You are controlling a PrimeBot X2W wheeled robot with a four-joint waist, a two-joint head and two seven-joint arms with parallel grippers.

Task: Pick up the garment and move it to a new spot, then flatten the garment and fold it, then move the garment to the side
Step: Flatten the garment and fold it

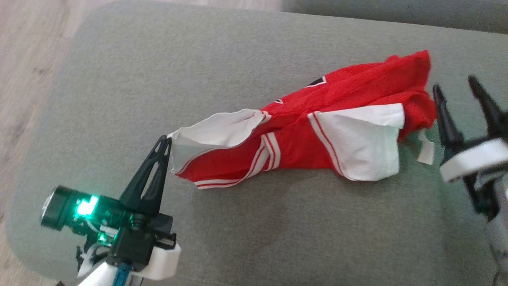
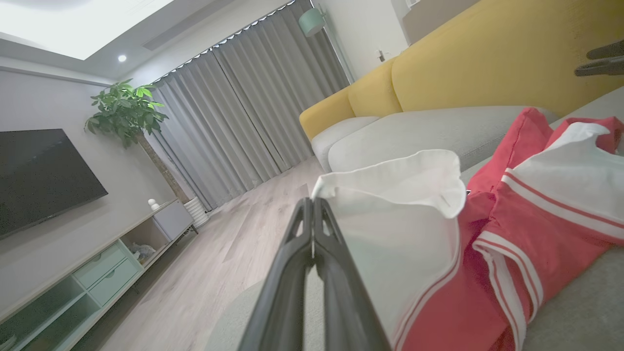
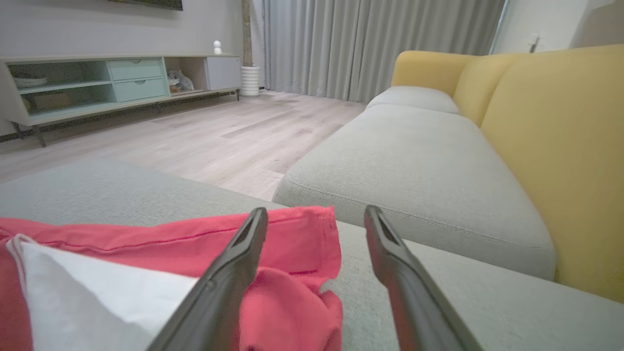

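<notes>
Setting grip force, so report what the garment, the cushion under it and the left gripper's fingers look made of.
The garment: thin matte cloth, likely jersey knit; it drapes and creases softly. The cushion: grey matte upholstery weave, fine grainy texture. The left gripper fingers: dark rigid plastic, probably; dull sheen, ribbed cut-outs.

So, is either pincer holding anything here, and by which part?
The left pincer is shut on the red-and-white shirt by the edge of one white sleeve. The right pincer is open, holding nothing.
</notes>
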